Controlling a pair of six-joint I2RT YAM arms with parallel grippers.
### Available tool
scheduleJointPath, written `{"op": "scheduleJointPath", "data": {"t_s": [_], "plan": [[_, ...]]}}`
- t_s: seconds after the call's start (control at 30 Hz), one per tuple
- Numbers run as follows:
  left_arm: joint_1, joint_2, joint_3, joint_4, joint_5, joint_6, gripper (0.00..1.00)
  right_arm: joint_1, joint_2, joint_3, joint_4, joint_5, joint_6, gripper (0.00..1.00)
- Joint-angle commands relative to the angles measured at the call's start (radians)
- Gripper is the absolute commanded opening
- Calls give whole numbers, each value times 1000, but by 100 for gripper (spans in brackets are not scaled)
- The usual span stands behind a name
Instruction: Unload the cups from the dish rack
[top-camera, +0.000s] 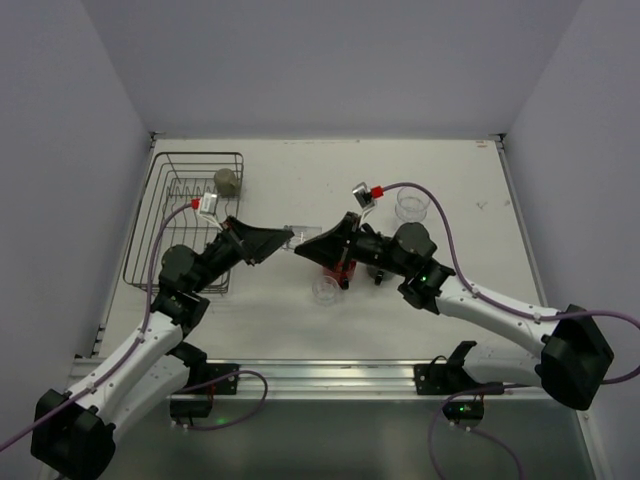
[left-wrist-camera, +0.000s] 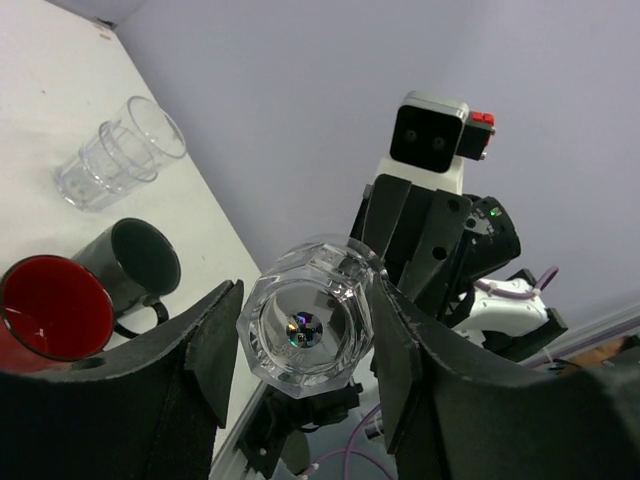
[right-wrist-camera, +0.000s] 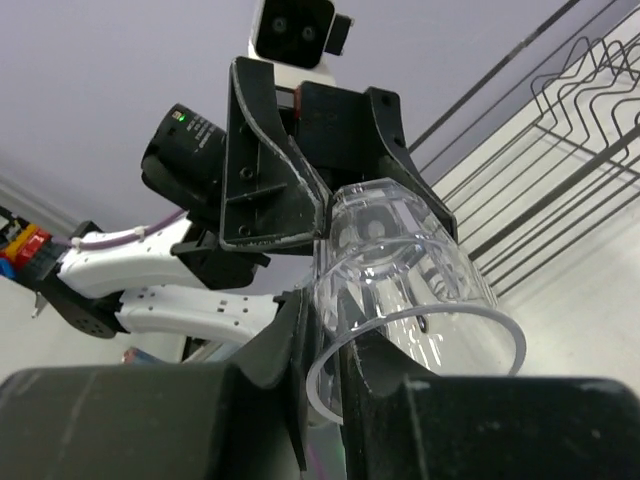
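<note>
Up in mid-air: right gripper clamped on one clear tumbler (right-wrist-camera: 400, 270), left gripper letting go of it; a snag could twist it loose.

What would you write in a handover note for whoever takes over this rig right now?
Left tool: letting go of a clear tumbler, mid-air beside the dish rack.
Right tool: shut on that tumbler's rim.
Done: red mug, dark mug and two more tumblers are on the table.
Left: finish the handover, set this tumbler down, then fetch the greyish-tan cup from the rack.
</note>
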Motion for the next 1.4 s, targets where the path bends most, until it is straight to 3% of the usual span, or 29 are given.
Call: {"op": "scheduleJointPath", "data": {"t_s": [0.0,0.07,0.17,0.3,0.43,0.67,0.9,1.37], "plan": [[-10,-26,75,-86,-28,116,62,-4,-17,23,-3,1,-10,0],[-10,-33,218,-375,-143,298,78,-4,-60,33,-136,26,-75,0],[-10,-33,337,-685,-295,501,89,-5,-86,89,-489,73,-209,0],[-10,-41,439,-893,-447,667,91,-5,-93,142,-857,127,-324,0],[-10,-46,460,-1040,-610,787,92,-2,-40,245,-1068,170,-406,0],[-10,-73,417,-1085,-745,854,92,91,136,457,-1315,334,-490,0],[-8,-105,377,-1053,-790,873,92,165,326,647,-1502,478,-512,0],[-5,-168,351,-1051,-785,882,92,225,562,801,-1610,564,-507,0]]}}
